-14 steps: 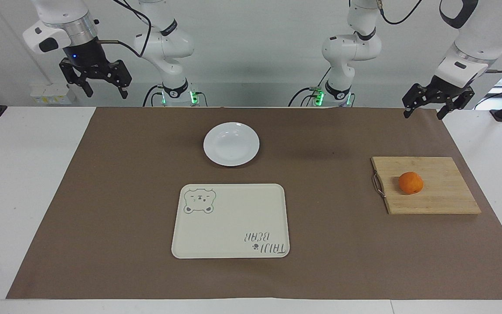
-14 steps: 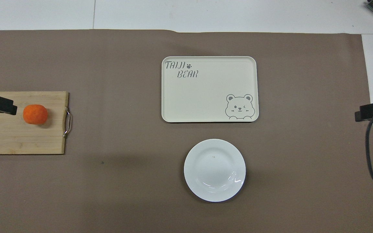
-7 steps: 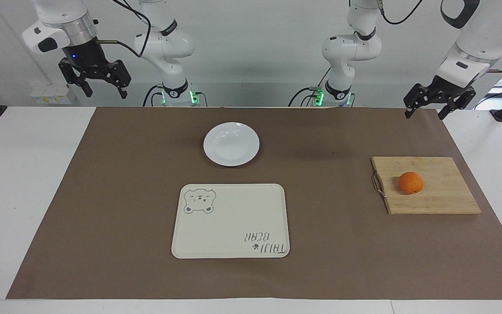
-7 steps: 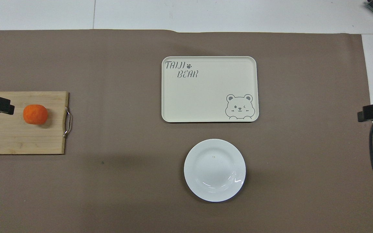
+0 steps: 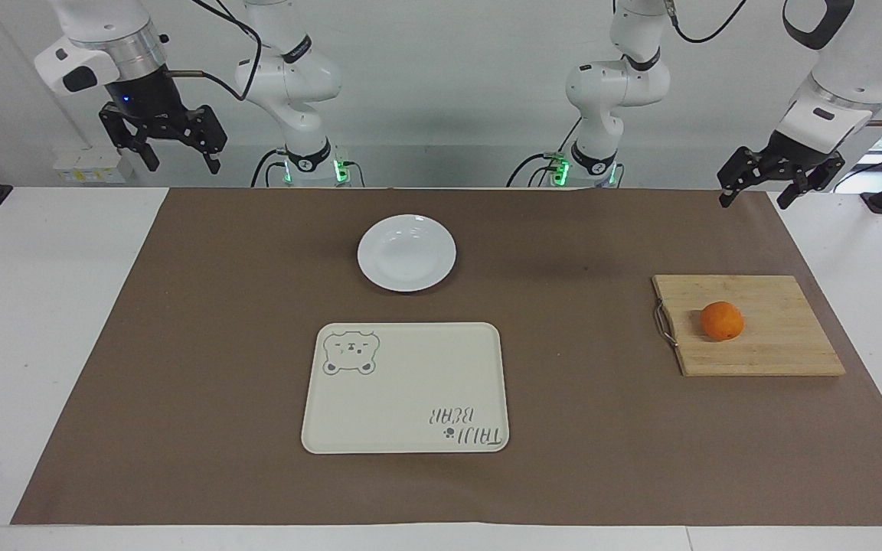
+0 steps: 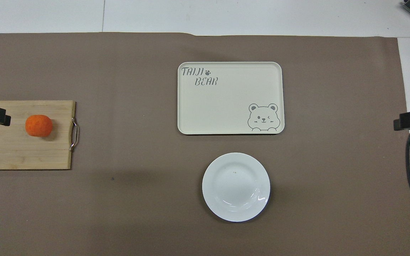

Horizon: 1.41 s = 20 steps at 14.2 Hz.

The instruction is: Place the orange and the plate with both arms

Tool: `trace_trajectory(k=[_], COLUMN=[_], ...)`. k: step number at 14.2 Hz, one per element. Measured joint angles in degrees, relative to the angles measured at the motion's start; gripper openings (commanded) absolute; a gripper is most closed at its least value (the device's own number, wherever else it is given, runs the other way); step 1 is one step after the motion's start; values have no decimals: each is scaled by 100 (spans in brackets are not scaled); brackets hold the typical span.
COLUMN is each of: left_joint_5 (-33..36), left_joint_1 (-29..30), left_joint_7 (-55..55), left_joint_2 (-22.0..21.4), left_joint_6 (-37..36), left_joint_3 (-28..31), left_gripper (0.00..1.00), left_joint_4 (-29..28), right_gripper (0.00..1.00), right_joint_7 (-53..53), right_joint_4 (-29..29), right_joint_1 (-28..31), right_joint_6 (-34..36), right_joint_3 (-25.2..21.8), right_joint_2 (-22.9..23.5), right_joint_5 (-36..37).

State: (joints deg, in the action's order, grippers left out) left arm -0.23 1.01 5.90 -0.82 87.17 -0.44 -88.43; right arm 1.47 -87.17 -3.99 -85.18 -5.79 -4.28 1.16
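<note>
The orange (image 5: pixel 721 321) sat on a wooden board (image 5: pixel 778 353) at the left arm's end of the table. The plate (image 5: pixel 406 252) lay on the brown mat (image 5: pixel 211 337), nearer to the robots than the cream tray (image 5: pixel 405 388) with the bear on it. Nothing had been picked up, so I think the job was only at its start.

The left gripper (image 5: pixel 762 195) hung up in the air over the wooden board at the left arm's end, with its 2 fingers spread apart and nothing in them. The right gripper (image 5: pixel 175 158) hung high over the white table at the right arm's end, fingers also spread and holding nothing.

To do the first step well, the left gripper should come straight down over the middle of the orange and squeeze softly, because a round fruit can roll off the board. The right gripper should go for the plate's rim, since the plate is flat and shiny and could slip. Both should likely end up on the tray, plate first.
</note>
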Motion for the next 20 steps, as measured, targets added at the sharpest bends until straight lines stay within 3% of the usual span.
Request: trace_trajectory(k=[11,20], left_joint_5=[0,0], left_joint_1=[7,121], left_joint_7=[-8,-9], left_joint_2=[-14,45], left_joint_6=[408,1834], left_joint_3=[6,34], left_gripper=[100,100], left_joint_4=[-230,-1270], right_gripper=[100,100], right_joint_7=[0,0], right_joint_4=[-95,-152], right_joint_1=[-31,-32], right_joint_6=[-191,-231], right_joint_3=[91,94], right_joint_2=[0,1], right_joint_5=[0,0])
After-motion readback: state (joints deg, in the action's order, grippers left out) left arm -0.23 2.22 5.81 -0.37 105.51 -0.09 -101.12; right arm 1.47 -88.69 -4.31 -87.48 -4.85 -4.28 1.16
